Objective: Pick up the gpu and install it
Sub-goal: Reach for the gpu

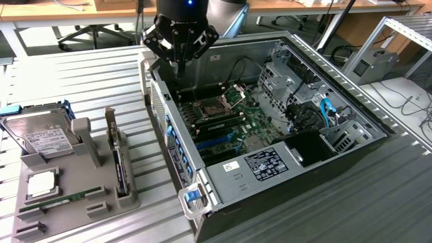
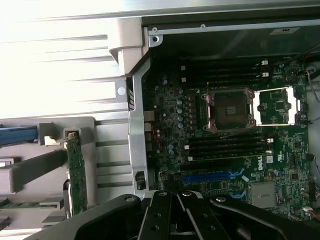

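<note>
The gpu [image 1: 119, 167] stands on edge in a slot of the grey holder [image 1: 68, 215] at the exterior view's left, its silver bracket at the far end. In the wrist view the gpu [image 2: 76, 172] shows as a thin green board edge beside the case wall. My gripper [image 1: 179, 63] hangs over the far left corner of the open computer case [image 1: 223, 179]. It is shut with nothing in it and well apart from the gpu. My gripper [image 2: 172, 197] looks down on the motherboard [image 2: 225, 150] with its blue slots [image 2: 210, 176].
On the grey holder lie a hard drive [image 1: 40, 134], a processor chip [image 1: 42, 183] and a RAM stick [image 1: 60, 201]. Inside the case are the open CPU socket [image 2: 230, 110], cables and a drive cage [image 1: 337, 134]. A ribbed metal table [image 1: 74, 76] carries it all.
</note>
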Tool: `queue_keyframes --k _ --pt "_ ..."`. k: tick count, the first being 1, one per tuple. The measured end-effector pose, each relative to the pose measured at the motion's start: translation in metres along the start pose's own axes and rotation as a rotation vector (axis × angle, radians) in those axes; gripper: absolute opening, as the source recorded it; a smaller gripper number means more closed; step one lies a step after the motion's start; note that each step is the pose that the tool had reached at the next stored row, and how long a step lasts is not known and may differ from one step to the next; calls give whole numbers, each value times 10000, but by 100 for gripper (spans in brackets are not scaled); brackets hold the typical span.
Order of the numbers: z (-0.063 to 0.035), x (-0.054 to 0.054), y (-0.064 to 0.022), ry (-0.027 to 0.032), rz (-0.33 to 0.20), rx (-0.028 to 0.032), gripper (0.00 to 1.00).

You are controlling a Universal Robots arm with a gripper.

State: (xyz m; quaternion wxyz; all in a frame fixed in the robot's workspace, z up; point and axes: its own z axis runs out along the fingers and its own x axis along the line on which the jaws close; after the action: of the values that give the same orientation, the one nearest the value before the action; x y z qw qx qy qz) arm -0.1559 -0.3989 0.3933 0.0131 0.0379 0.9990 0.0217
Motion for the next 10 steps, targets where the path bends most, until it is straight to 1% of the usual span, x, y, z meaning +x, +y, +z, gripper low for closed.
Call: queue_keyframes --k 10 --pt "0 30 -2 -1 0 0 11"
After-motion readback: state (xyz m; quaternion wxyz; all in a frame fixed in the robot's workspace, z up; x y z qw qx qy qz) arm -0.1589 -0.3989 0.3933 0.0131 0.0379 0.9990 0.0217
